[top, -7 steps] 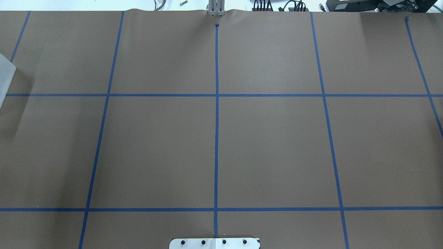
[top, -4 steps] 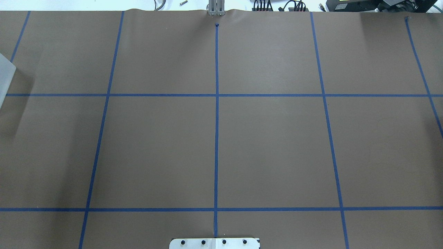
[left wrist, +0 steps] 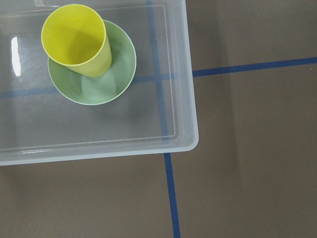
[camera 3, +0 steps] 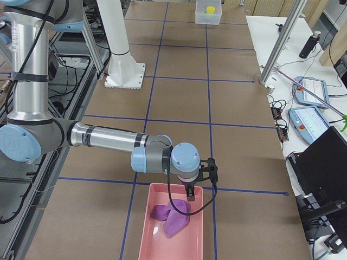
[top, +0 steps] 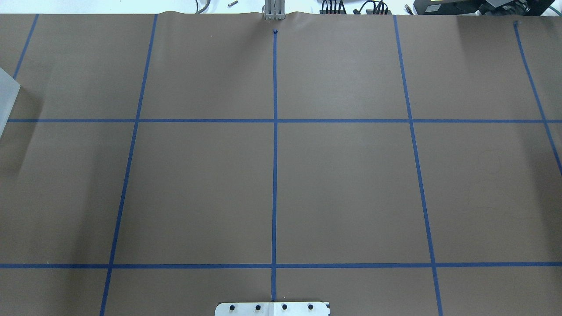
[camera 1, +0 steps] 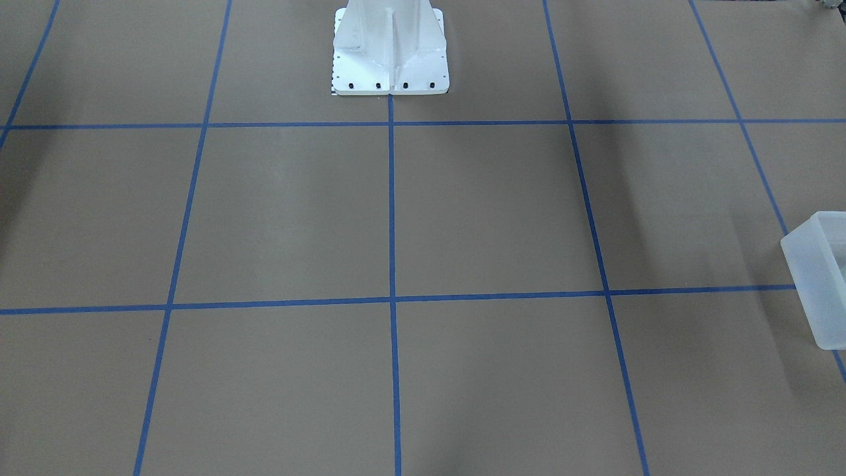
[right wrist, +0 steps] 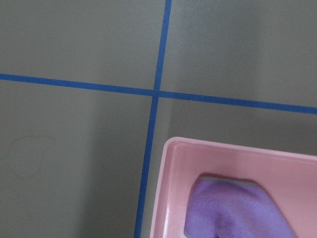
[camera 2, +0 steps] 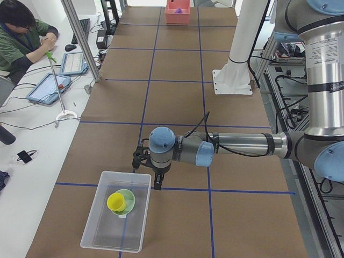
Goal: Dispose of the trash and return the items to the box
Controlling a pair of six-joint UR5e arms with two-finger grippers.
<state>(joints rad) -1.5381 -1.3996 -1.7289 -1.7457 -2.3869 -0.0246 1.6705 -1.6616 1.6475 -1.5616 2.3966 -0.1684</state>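
The yellow cup stands inside the mint-green bowl, and both sit in the frosted box at the table's left end. They also show in the exterior left view: cup, bowl, box. My left gripper hangs just beside the box's near rim; it is open. My right gripper hangs over the near rim of a pink bin that holds purple crumpled trash; it is open. Neither wrist view shows fingers.
The white pedestal base stands at the robot's side of the table. Only a corner of the box shows in the front-facing view and the overhead view. A person sits at a side table with tablets.
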